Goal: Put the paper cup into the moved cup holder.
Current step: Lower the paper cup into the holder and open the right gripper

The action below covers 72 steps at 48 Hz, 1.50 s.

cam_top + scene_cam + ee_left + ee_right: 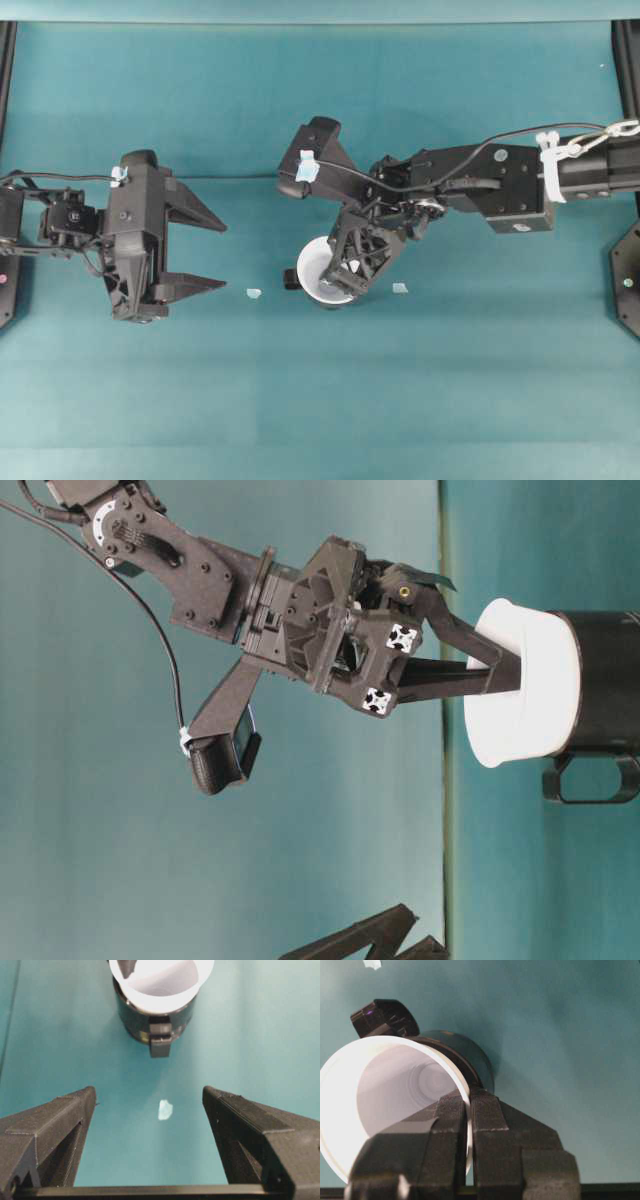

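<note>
Right pincer point(468, 1110) on smooth cup rim point(395, 1045)

I see the paper cup point(318, 272) sitting in the cup holder point(131, 1016) near the table's point(420, 400) middle. My right gripper point(341, 283) is at the cup's right rim. My left gripper point(205, 252) sits well left. One scrap point(253, 294) lies between them, another point(399, 288) right of the cup.
</note>
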Each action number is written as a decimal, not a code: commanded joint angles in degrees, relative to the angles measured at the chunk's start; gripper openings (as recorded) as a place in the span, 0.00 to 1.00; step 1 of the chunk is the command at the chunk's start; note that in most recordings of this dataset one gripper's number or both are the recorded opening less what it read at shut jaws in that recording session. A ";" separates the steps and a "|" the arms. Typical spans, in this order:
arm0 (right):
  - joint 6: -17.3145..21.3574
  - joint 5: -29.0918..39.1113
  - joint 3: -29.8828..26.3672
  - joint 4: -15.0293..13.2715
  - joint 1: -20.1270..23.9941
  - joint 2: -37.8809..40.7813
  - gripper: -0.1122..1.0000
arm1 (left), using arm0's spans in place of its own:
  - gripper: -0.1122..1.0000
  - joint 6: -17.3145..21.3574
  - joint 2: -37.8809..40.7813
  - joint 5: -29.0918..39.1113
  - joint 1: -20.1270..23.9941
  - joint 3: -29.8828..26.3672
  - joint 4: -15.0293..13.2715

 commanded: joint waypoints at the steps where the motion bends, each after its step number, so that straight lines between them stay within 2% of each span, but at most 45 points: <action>1: 0.44 -0.26 -0.70 0.18 0.35 -0.44 0.12 | 0.89 0.00 -0.18 -0.26 0.00 -0.53 0.18; 12: 0.44 0.00 -1.23 0.26 0.44 -0.62 0.13 | 0.89 0.00 -0.18 -0.26 0.00 -0.44 0.18; 20: 0.44 0.00 -1.32 0.26 0.35 -1.23 0.22 | 0.89 0.00 -0.18 -0.18 -0.09 -0.44 0.18; 25: 0.44 0.00 -1.32 0.26 0.35 -1.85 0.36 | 0.89 0.09 -0.09 -0.26 0.00 -0.44 0.18; 34: 0.53 -0.26 -1.41 0.26 0.35 -2.81 0.74 | 0.89 0.09 -0.09 -0.26 0.00 -0.44 0.18; 39: 0.62 -0.26 -1.32 0.26 0.35 -3.87 0.86 | 0.89 0.09 -0.09 -0.18 0.00 -0.35 0.18; 60: 0.70 0.09 -1.32 0.26 1.23 -7.21 0.87 | 0.89 0.00 -0.09 -0.26 -0.09 -0.35 0.18; 72: 0.35 0.26 -0.18 -0.09 1.85 -13.18 0.87 | 0.89 0.00 -0.09 -0.26 0.00 -0.35 0.18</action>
